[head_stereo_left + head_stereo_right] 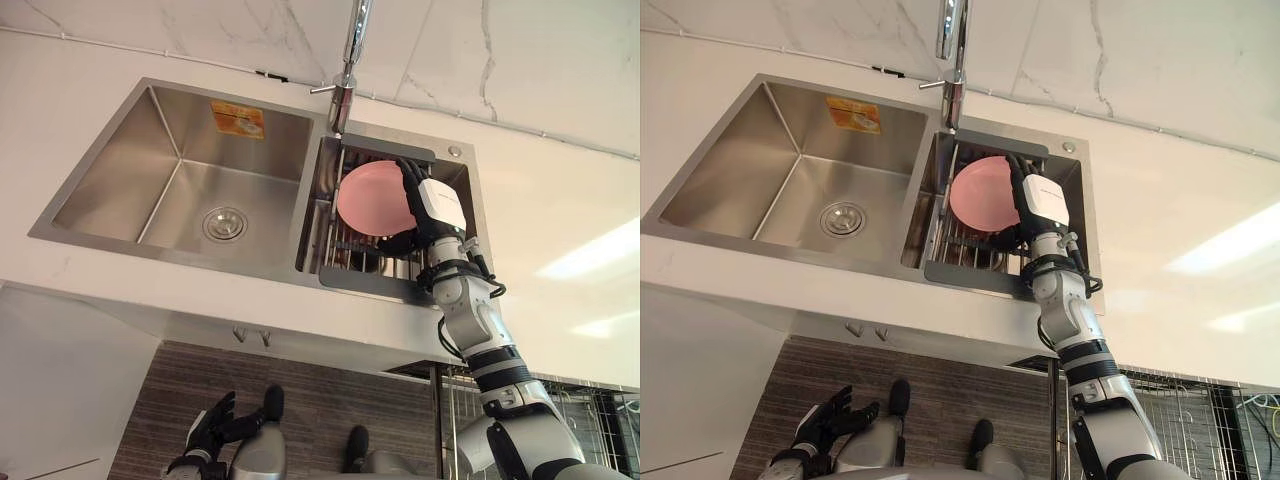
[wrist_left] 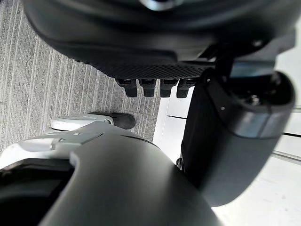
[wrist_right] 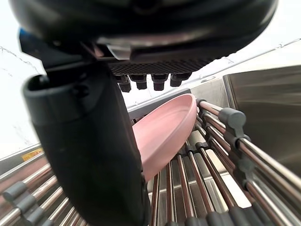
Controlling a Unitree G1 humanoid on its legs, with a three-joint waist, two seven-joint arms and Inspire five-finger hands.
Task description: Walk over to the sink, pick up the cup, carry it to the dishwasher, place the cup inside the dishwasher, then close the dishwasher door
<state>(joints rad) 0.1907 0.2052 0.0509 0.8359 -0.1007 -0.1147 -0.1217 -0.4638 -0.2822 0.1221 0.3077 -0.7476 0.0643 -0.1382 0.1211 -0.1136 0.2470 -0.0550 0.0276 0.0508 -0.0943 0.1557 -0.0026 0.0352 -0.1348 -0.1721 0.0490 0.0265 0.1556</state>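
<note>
Nearest, below the sink's [image 1: 95,238] front edge and towards its left end, the left hand [image 1: 208,430] hangs over the grey floor [image 1: 330,395] with its fingers loosely spread, holding nothing. Below the sink's right end a wire basket [image 1: 590,415] is cut off by the frame, so its outline is hard to make out.

The right arm rises past the sink's front lip into the right basin, where a rod rack [image 3: 225,141] lines the floor and walls. No cup can be made out. A pink dish [image 1: 370,198] lies tilted in that rack, its face turned up. The right hand [image 1: 437,205] sits at the dish's right rim, unclenched. The thumb [image 3: 84,155] is on one side and the fingers [image 3: 141,84] are straight on the other. Any contact is hidden, and the thumb covers part of the dish.

The left basin shows bare steel around its drain [image 1: 224,223], with a sticker [image 1: 238,119] on its back wall. White counter [image 1: 560,220] spreads wide to the sink's right. Behind the divider rises the tap [image 1: 345,90], its top cut off.
</note>
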